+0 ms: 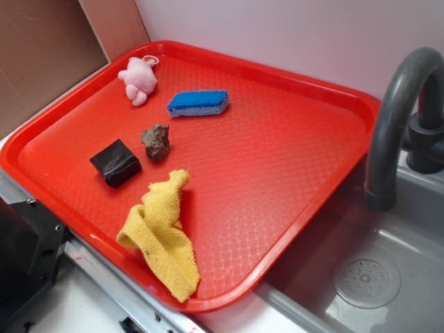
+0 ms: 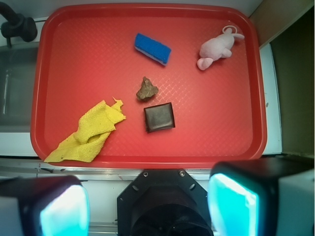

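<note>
While my claw [image 2: 147, 204] hangs released and empty off the near rim of the red tray [image 2: 236, 147], the black block [image 2: 159, 117] lies nearest on the tray, the brown rock [image 2: 146, 89] just beyond it, the yellow cloth [image 2: 91, 132] off to one side.

There is one red tray [image 1: 277, 152], and five things lie on it, one of each kind: one yellow cloth [image 1: 161, 232], one black block [image 1: 115, 162], one brown rock [image 1: 156, 141], one blue sponge [image 1: 198, 103] and one pink stuffed toy [image 1: 139, 79]. Beside the tray there is one grey sink [image 1: 416, 229] with one round drain [image 1: 365, 279] and one dark faucet [image 1: 392, 118]. The wrist view shows one hand [image 2: 147, 206] with two fingers [image 2: 231, 204].
</note>
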### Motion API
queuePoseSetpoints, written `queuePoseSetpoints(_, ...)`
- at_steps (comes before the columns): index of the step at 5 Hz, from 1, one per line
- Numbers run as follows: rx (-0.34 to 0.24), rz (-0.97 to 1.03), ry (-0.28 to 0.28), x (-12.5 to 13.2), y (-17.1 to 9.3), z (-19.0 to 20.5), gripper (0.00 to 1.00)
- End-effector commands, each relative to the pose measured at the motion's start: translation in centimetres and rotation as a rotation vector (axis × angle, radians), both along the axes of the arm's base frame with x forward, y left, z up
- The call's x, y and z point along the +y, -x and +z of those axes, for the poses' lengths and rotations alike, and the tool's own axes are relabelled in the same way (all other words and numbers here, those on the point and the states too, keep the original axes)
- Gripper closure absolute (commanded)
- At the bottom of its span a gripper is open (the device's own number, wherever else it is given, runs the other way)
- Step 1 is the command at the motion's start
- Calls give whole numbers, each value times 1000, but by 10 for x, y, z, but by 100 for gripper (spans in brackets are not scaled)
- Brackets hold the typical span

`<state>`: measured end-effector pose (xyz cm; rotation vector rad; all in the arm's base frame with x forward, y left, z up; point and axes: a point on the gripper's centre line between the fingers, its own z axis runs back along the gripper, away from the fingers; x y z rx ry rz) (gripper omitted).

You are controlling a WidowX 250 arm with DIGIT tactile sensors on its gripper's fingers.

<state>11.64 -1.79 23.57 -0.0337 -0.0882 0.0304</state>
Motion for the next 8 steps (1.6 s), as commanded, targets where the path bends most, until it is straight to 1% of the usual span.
queuePoseSetpoints(1,0,0,0,0,0,0,0)
queuePoseSetpoints(2,-98,223,75,16,-12,-7,0)
queuePoseSetpoints(3,-153,420,93,30,-24,-17,0)
queuePoseSetpoints(4,-175,584,44,52,-40,-33,0)
queuePoseSetpoints(5,-250,733,30,77,-56,-56,0)
queuePoseSetpoints(6,-298,805,-2,91,-71,-68,0)
queuePoseSetpoints(7,-330,878,-15,107,-94,-90,0)
queuePoseSetpoints(8,-321,915,-19,120,-121,-115,0)
